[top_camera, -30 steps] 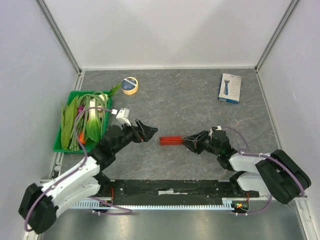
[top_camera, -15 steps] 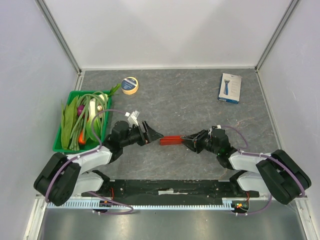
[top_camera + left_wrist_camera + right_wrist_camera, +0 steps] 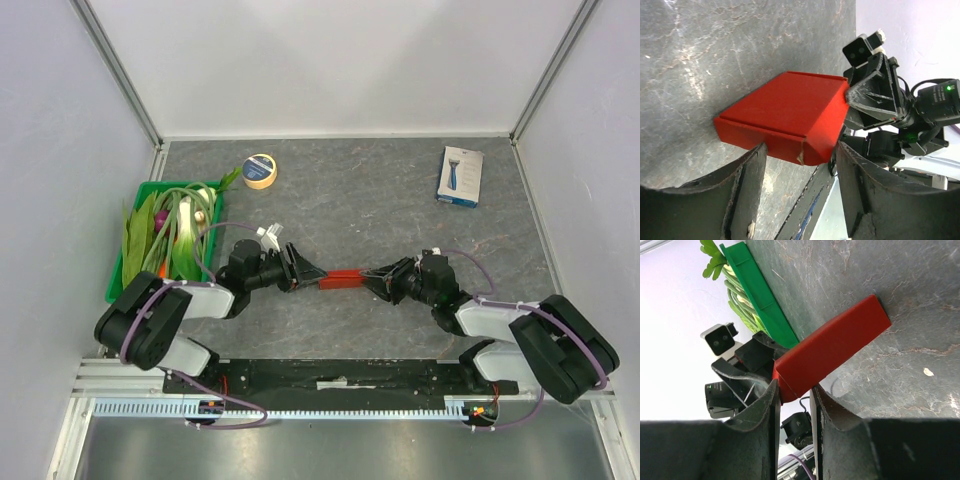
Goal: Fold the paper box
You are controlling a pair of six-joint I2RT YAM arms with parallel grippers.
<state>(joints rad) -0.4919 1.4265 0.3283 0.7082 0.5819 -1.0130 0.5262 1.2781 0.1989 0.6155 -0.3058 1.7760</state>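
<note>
Just toward 6 o'clock from the middle of the grey table (image 3: pixel 360 200), I see the paper box (image 3: pixel 345 279) held up off the table, its long side running from 9 to 3 o'clock, with one arm at each end.

At the 3 o'clock end, the right gripper (image 3: pixel 378 281) has its pincer drawn narrow and clamped on the box. From the right wrist, the red end sits pinched between the two dark fingers (image 3: pixel 762 410).

At the 9 o'clock end, the left gripper (image 3: pixel 312 271) stands with its pincer wide. From the left wrist, its fingers (image 3: pixel 747 185) flank one corner of the box's near end (image 3: pixel 785 117). I cannot tell whether they touch the card. A small white scuff shows on that corner.

Each wrist camera also catches the opposite gripper beyond the far end of the box.

Off at 9 o'clock sits a green tray (image 3: pixel 113 292) holding leafy greens (image 3: pixel 165 225). A tape roll (image 3: pixel 260 171) lies toward 11 o'clock, and a white-and-blue retail box (image 3: pixel 460 176) lies toward 1 o'clock, both well apart from the red box.
</note>
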